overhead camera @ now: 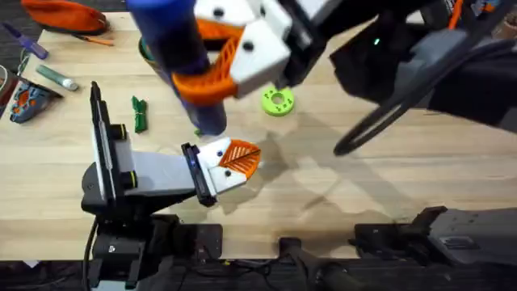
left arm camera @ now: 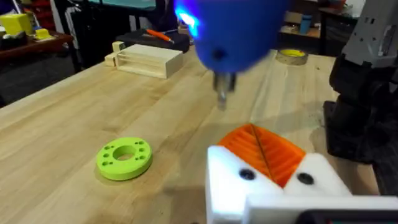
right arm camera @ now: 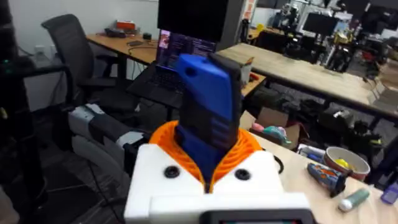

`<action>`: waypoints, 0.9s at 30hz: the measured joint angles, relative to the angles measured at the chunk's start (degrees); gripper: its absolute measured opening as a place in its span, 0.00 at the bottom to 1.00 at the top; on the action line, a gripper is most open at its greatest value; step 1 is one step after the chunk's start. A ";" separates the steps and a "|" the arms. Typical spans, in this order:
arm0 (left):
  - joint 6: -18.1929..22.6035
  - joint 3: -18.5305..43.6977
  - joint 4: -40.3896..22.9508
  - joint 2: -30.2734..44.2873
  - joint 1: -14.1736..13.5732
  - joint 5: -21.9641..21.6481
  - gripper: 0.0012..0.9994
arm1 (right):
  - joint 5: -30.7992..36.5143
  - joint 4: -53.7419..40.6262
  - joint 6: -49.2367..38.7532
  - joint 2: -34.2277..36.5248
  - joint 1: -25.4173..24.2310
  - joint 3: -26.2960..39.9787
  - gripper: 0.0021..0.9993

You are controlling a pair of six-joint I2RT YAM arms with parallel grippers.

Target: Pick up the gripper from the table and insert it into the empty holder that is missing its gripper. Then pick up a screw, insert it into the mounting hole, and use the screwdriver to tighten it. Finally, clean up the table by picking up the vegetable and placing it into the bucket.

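The right gripper [overhead camera: 230,61] pinches the blue screwdriver [overhead camera: 178,48], tip poised just above the holder [overhead camera: 224,166]. Tightening is underway; next, seat the tip in the screw. Whether the left gripper is spread or closed cannot be told.

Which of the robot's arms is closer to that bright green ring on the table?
Right. Its tool, holding the blue screwdriver, hangs beside the green ring; the left tool rests farther off, toward the bases.

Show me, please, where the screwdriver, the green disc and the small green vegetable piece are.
screwdriver [right arm camera: 208,106]: right wrist view, blue body.
green disc [left arm camera: 124,158]: left wrist view, top face beside centre hole.
vegetable [overhead camera: 140,114]: overhead view, its middle.
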 joint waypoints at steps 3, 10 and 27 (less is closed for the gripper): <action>0.01 0.00 0.00 0.00 0.00 0.00 0.01 | -0.42 -1.79 0.40 0.00 -0.96 1.23 0.02; 0.00 0.00 0.00 0.01 0.00 0.00 0.01 | -0.26 -9.78 0.71 0.00 -2.05 1.34 0.02; 0.00 0.00 0.00 0.01 0.00 -0.02 0.01 | 22.01 -60.19 -8.36 0.00 -20.93 2.92 0.02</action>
